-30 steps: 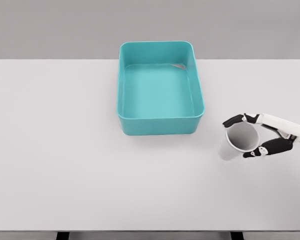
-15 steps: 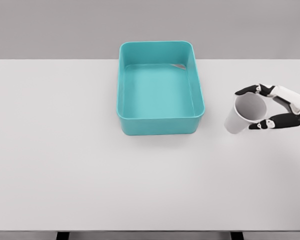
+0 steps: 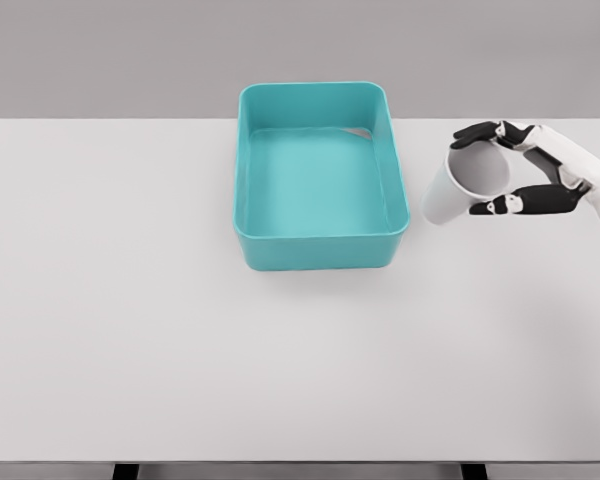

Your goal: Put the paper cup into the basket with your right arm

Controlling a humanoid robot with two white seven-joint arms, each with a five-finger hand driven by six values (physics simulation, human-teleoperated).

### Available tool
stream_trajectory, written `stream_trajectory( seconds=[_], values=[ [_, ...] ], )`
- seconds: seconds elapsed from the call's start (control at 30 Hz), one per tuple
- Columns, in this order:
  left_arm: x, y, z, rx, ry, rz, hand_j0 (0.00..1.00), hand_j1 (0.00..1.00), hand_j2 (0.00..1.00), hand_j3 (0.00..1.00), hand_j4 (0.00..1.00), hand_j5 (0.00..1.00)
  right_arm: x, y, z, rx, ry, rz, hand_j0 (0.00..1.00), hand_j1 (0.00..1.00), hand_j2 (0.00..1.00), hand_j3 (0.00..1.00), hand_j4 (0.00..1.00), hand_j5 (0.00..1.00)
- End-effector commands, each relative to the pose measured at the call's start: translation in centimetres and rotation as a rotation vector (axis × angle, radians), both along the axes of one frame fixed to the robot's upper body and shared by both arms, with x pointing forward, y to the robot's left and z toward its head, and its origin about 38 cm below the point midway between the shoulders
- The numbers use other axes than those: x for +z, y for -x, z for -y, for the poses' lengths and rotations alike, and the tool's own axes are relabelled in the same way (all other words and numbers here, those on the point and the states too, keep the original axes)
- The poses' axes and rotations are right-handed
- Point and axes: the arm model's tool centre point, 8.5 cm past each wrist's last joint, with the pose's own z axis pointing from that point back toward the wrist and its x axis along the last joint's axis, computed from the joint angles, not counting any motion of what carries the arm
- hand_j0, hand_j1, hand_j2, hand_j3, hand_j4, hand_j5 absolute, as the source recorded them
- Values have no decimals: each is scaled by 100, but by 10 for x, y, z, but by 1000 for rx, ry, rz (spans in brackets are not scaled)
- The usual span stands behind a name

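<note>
I have the paper cup gripped in the right robot hand, tilted above the table's right part, just beside the basket. Carrying step; next I'd move left over the basket, then release.

The right hand has carried the tilted paper cup up off the desk and leftward, now just beside the teal basket's right wall.

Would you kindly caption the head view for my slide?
Right robot hand holds tilted paper cup just right of the teal basket.
</note>
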Motion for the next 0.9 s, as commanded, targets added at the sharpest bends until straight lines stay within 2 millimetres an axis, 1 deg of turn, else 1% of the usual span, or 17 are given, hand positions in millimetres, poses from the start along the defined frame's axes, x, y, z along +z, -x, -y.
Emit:
stream_trajectory(
  seconds=[0.0,0.13,0.17,0.2,0.23,0.3,0.47,0.57,0.63,0.7,0.83,0.87],
  values=[
    [0,0,0,0,0,0,100,100,100,100,100,100,-1,-1,-3,0,-16,-7,63,63,63,63,63,63],
    [0,0,0,0,1,0,100,100,100,100,100,100,-1,-3,-7,5,-31,-4,63,63,63,63,63,63],
    [0,0,0,0,0,0,100,100,100,100,100,100,1,-5,-10,8,-35,5,64,64,64,64,64,64],
    [0,0,0,0,1,0,100,100,100,100,100,100,-2,-6,-9,1,-41,-2,64,64,64,64,64,64],
    [0,0,0,0,0,0,100,100,100,100,100,100,0,-10,-9,-4,-48,1,64,64,64,64,64,64],
    [0,0,0,0,0,0,100,100,100,100,100,100,-1,-14,-15,-1,-51,8,65,65,65,65,65,65],
    [0,0,0,0,0,0,100,100,100,100,100,100,4,-32,-38,9,-87,23,64,64,64,64,64,64],
    [0,0,0,0,0,0,100,100,100,100,100,100,4,-41,-61,19,-75,23,65,65,65,65,65,65],
    [0,0,0,0,0,1,100,100,100,100,100,100,-1,-47,-67,13,-86,13,65,65,65,65,65,65],
    [0,0,0,0,0,1,100,100,100,100,100,100,-1,-51,-76,20,-88,18,65,65,65,65,65,65],
    [0,0,0,0,0,0,100,100,100,100,100,100,1,-58,-77,14,-89,20,65,65,65,65,65,65],
    [0,0,0,0,1,1,100,100,100,100,100,100,0,-60,-86,21,-82,24,65,65,65,65,65,65]
  ],
)
